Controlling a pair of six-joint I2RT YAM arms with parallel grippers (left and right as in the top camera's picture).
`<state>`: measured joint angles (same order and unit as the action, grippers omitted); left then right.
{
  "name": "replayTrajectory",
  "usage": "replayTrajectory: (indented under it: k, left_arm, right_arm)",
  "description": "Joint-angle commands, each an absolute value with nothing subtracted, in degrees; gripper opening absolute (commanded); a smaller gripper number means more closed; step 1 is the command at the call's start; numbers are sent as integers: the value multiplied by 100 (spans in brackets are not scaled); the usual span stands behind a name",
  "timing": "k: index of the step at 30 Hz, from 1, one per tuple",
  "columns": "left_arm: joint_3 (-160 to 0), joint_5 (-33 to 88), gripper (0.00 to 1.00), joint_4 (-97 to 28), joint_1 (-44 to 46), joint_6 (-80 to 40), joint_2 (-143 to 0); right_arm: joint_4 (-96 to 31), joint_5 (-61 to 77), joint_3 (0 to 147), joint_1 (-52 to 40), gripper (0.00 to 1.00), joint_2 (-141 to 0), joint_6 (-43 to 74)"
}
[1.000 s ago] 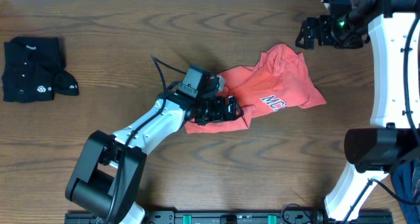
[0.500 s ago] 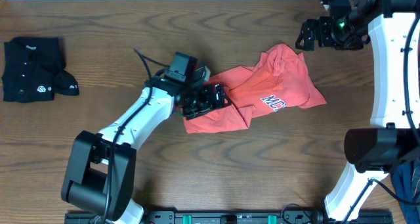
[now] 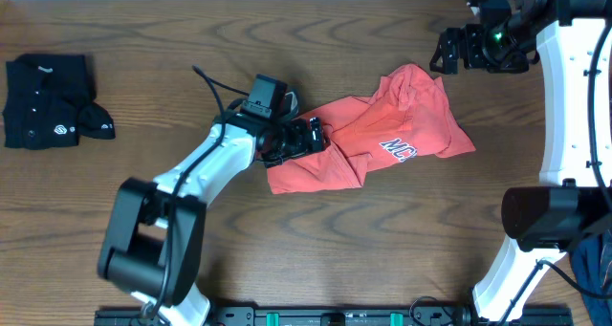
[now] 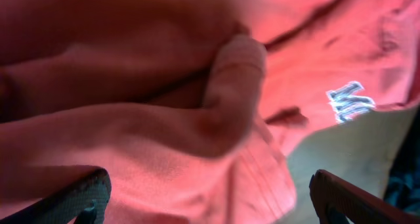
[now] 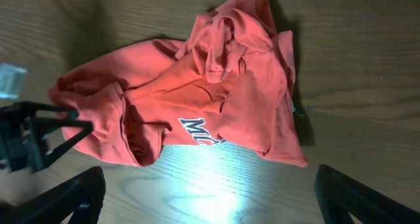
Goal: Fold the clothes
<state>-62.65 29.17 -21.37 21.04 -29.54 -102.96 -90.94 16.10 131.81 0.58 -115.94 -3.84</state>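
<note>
The left tool [image 3: 304, 138] sits at the left end of the coral-red T-shirt [image 3: 402, 116], its jaws spread wide. In the left wrist view both fingertips [image 4: 85, 192] stand far apart at the bottom corners, with a rumpled roll of red cloth between and ahead of them. They are not clenched on the fabric, and whether they touch it cannot be told.

The right tool [image 3: 448, 51] hangs released over the bare desk [image 3: 191, 39] near the far right corner, apart from the shirt and holding nothing. Its wrist camera looks down on the whole garment.

The T-shirt lies crumpled around the middle of the desk, slightly right of centre, its white block lettering [image 3: 399, 149] facing up. A black buttoned shirt [image 3: 43, 101] with a small white logo lies folded at the far left, well apart from the T-shirt. A bit of dark blue garment [image 3: 595, 264] shows at the lower right edge. The desk is dark wood grain, and a pale strip runs beyond its far edge.
</note>
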Motion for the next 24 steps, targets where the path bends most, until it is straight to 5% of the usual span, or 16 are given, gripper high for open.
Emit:
replayTrajectory:
  k: [1, 16, 24]
  left_arm:
    - [-6326, 2738, 99, -1970, 1997, -2814, -10645]
    - [-6412, 2814, 100, -1627, 738, -2812, -10704]
    - [-6661, 3035, 98, -2412, 921, -2661, -10007]
  right_arm:
    - [-9111, 1695, 13303, 14, 99, -11459, -482]
    - [-9231, 1695, 13303, -49, 99, -11459, -482]
    - [-9216, 1614, 13299, -23, 99, -11465, -482]
